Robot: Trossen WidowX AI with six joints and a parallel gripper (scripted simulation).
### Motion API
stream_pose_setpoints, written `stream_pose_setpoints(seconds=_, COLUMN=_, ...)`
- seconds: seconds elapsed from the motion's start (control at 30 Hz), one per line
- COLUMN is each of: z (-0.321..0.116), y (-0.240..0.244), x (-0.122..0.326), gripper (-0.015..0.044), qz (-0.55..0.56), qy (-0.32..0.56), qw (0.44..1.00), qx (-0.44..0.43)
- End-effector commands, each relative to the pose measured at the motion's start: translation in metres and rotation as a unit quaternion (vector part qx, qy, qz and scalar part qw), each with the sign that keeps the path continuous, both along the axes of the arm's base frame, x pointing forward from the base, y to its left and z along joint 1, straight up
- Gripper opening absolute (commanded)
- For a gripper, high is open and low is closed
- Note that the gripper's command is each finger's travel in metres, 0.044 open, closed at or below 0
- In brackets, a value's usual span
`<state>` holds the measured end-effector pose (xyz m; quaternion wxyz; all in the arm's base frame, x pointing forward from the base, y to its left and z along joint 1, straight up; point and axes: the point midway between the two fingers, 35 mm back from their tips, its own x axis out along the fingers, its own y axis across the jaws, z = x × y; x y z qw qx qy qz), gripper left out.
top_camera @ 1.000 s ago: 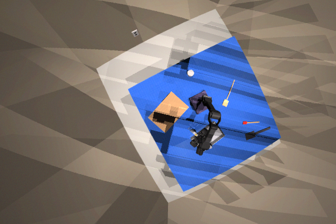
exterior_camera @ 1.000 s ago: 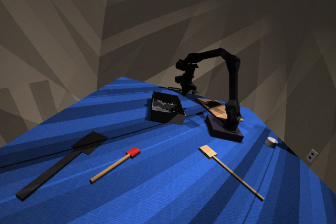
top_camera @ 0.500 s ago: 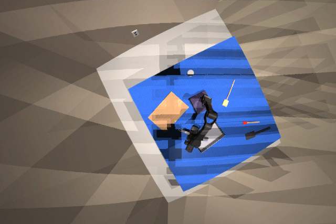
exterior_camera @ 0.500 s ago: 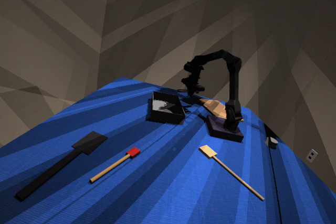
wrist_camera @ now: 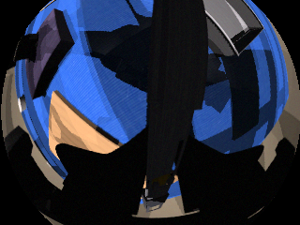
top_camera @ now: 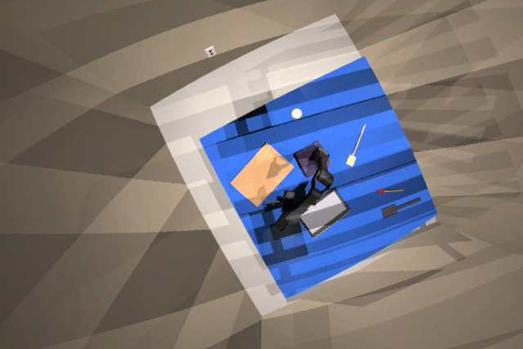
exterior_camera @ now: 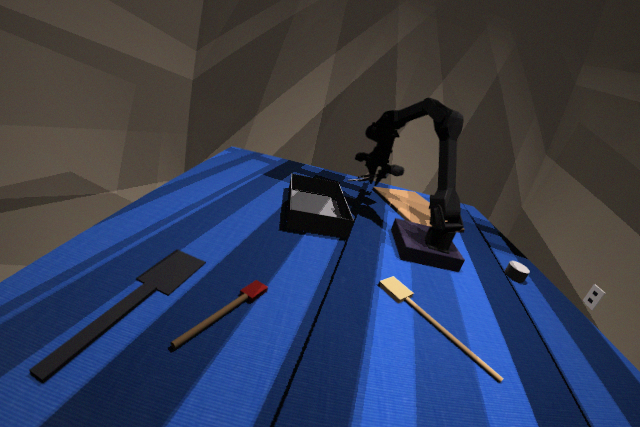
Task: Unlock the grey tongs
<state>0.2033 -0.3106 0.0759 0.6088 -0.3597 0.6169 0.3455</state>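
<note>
My gripper [exterior_camera: 373,181] [wrist_camera: 161,130] is shut on the grey tongs [wrist_camera: 175,70] and holds them in the air, between the tin and the board. In the wrist view the tongs are one long dark bar in shadow, with a small yellow part near the lower end. Their arms look together there, but the lock and any small gap cannot be made out. The wooden board [top_camera: 253,176] [exterior_camera: 408,200] [wrist_camera: 77,128] lies to one side of the gripper. The roasting tin [top_camera: 331,224] [exterior_camera: 315,222] [wrist_camera: 225,34] stands on the other side, with no tongs across it.
The arm's dark base [top_camera: 301,161] [exterior_camera: 423,255] [wrist_camera: 53,42] stands near the board and tin. A white round piece [top_camera: 296,114] [exterior_camera: 517,270], a pale spatula [top_camera: 350,160] [exterior_camera: 396,289], a red-headed spatula [top_camera: 381,191] [exterior_camera: 253,290] and a dark turner [top_camera: 389,211] [exterior_camera: 173,272] lie farther off.
</note>
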Motion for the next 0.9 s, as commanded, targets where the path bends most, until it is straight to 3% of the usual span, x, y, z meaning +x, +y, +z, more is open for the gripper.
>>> stream_pose_setpoints(seconds=0.0, z=0.0, y=-0.003, x=-0.002, gripper=-0.015, qz=0.018, qy=-0.004, qw=1.0, qx=0.0)
stream_pose_setpoints(seconds=0.17, z=0.0, y=-0.005, x=-0.004, gripper=-0.015, qz=-0.014, qy=-0.005, qw=1.0, qx=0.0)
stream_pose_setpoints(seconds=0.43, z=0.0, y=-0.012, x=-0.014, gripper=-0.015, qz=-0.166, qy=-0.008, qw=0.986, qx=0.0)
stream_pose_setpoints(seconds=0.87, z=0.001, y=-0.024, x=-0.033, gripper=-0.015, qz=-0.41, qy=-0.014, qw=0.912, qx=0.0)
